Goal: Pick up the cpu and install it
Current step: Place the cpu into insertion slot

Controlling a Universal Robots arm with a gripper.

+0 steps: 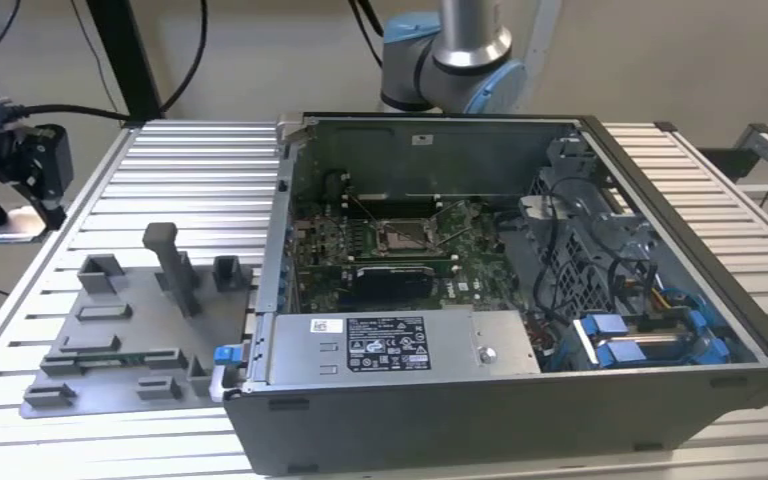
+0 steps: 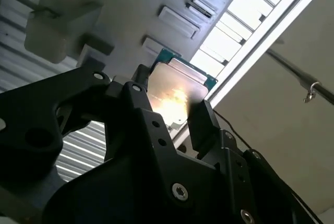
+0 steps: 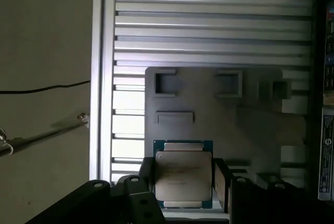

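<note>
- The gripper is closed on the cpu, one finger against each of two opposite edges
- The cpu hangs over the fixture edge

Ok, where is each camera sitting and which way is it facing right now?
Exterior view: off the arm, raised, looking down on the open computer case, grey fixture plate and slatted table; the arm rises behind the case.
First wrist view: on the arm, looking down past the jaws, shut on the cpu, onto the fixture plate.
Second wrist view: on the arm, angled along the gripper at the cpu's shiny top.
Both wrist views share the cpu and plate.
</note>
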